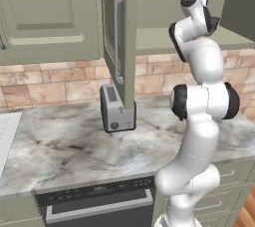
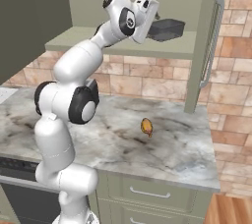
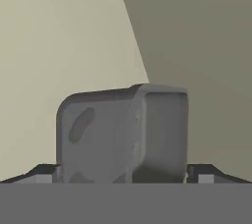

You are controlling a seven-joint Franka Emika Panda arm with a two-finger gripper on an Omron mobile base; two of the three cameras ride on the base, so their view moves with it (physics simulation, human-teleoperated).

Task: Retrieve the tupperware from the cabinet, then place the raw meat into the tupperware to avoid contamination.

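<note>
Tupperware (image 3: pixel 123 134), seen on the cabinet (image 2: pixel 147 46) shelf near its front edge between the spread fingers of the gripper (image 3: pixel 125 171), is probably light, rigid and best pinched across opposite walls.

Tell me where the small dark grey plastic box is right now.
The small dark grey plastic box sits on the open olive-green wall cabinet's shelf, right in front of the open end effector; the right base view shows it upper centre.

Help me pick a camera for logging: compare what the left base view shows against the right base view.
Left base view alone: the silver toaster. Right base view alone: the raw meat on the counter and the tupperware on the cabinet shelf. Both: the open cabinet, marble counter, dishwasher and brick wall.
</note>
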